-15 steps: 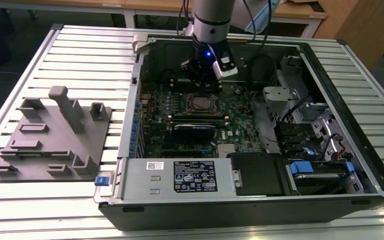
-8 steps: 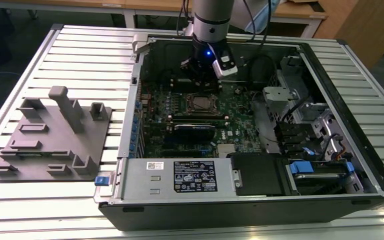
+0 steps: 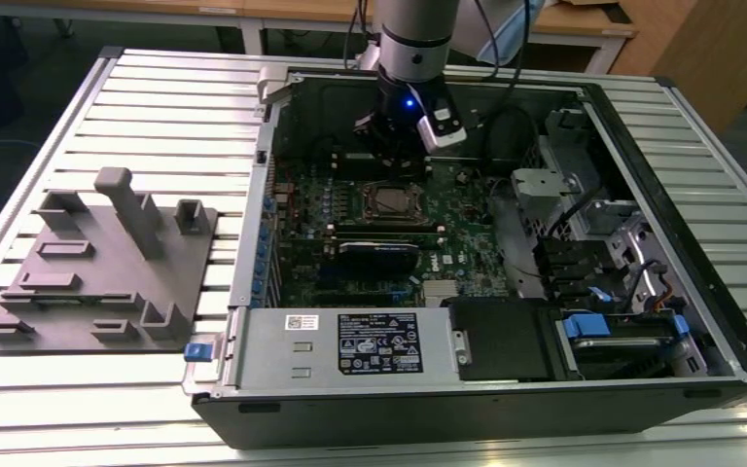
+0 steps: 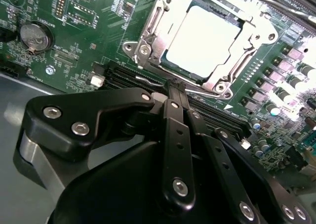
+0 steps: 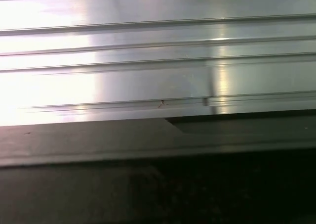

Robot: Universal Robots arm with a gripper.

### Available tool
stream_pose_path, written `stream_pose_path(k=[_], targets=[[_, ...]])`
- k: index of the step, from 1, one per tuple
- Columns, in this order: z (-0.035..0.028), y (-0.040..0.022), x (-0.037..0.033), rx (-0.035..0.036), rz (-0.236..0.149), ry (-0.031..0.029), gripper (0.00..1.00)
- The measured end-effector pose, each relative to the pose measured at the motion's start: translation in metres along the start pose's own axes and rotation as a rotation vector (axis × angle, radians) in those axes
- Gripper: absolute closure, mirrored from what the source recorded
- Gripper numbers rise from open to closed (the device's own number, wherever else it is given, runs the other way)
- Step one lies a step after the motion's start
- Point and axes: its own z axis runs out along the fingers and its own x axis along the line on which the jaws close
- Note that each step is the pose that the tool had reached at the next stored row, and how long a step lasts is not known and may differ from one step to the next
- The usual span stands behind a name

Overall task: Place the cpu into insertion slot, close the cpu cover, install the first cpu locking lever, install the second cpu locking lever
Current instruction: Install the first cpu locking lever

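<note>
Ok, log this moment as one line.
cpu: seated | cover: closed over it | gripper: shut, empty, near cover's edge

Glare over the cpu [image 4: 202,41], surface detail perhaps lost; cpu cover [image 4: 148,33] cropped at the edge.

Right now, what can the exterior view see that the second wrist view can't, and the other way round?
The exterior view adds the whole computer case, the grey holder tray on the exterior view's left, the labelled power supply box and the slatted table. The second wrist view adds a round coin battery and, close up, the cpu cover lying down around the bright cpu. Both show the green board and the gripper near the cpu.
</note>
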Motion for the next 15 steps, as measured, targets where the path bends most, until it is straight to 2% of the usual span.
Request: stream_pose_path(k=[15], targets=[[0.0003,0.0032,-0.0067,-0.0003,0.0,-0.0001,0.9]])
